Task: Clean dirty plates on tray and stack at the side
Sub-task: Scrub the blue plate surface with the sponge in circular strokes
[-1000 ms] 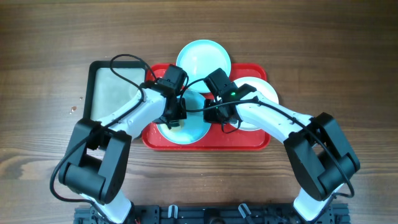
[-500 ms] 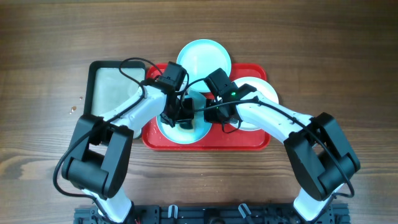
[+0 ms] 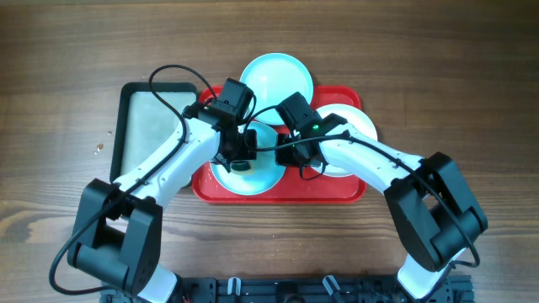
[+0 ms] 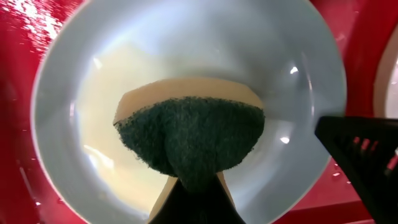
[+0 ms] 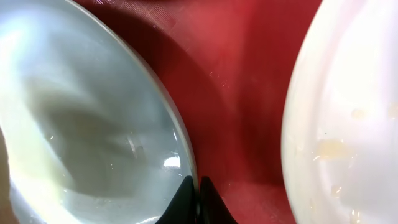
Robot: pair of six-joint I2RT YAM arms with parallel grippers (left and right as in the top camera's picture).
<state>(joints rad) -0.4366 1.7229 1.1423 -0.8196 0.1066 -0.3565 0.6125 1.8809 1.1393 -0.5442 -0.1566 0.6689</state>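
Note:
On the red tray (image 3: 337,192) a pale turquoise plate (image 3: 263,178) lies at the front left. My left gripper (image 3: 238,158) is shut on a yellow sponge with a green scouring face (image 4: 193,130), held just above the middle of this plate (image 4: 124,56). My right gripper (image 5: 198,186) is shut on the plate's right rim (image 5: 180,143), one finger on each side of it. A white plate (image 5: 348,112) with pale smears lies to the right on the tray (image 5: 242,81). Another turquoise plate (image 3: 274,77) rests at the tray's back edge, partly over it.
A black-rimmed tray with a pale inside (image 3: 152,126) stands on the wooden table just left of the red tray. The two arms meet closely over the red tray's middle, with black cables looping above them.
The left gripper slid the sponge to the right across the turquoise plate, then back a little to the left. The right gripper has kept its hold on the rim.

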